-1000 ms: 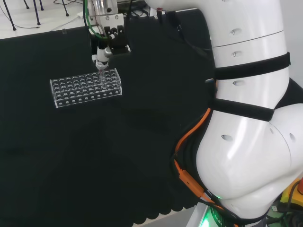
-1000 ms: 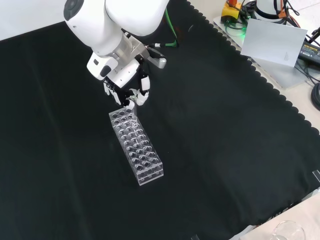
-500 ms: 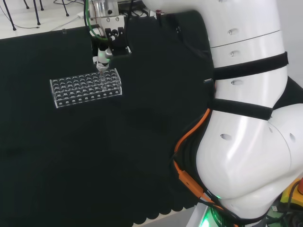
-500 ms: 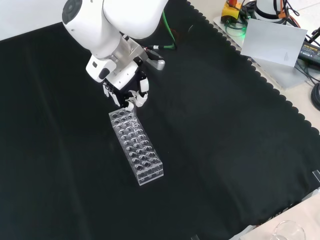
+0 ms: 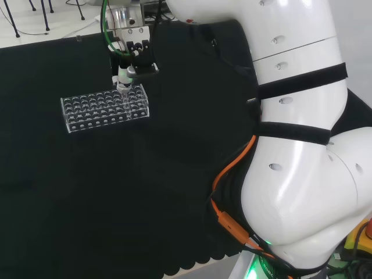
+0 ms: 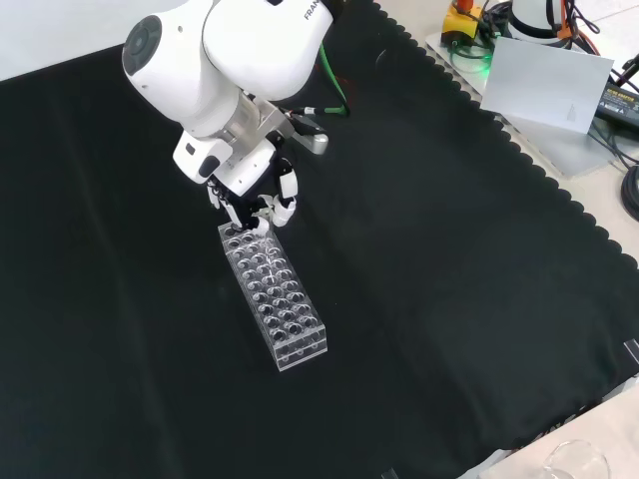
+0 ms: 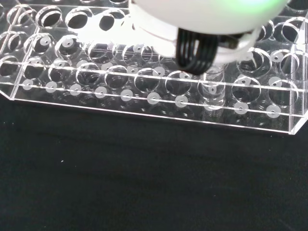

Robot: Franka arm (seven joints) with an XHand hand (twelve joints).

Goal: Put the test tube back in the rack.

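Since the earlier frames the hand (image 6: 254,201) had been lowered closer to the rack (image 6: 278,299), fingers curled and pinching the tube (image 7: 212,79) over a hole at the rack's far end in the front view. The tube was seen upright, partly entered into that hole. For a clean seat, it should be kept vertical, lowered fully, then released. The tube's clear glass was hard to make out, its top hidden by the hand.

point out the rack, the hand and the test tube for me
rack (image 6: 283,311), front view, on the middle of its top plate of holes
hand (image 6: 258,197), front view, on its curled fingers above the rack's far end
test tube (image 7: 212,82), wrist view, on its clear wall inside the rack
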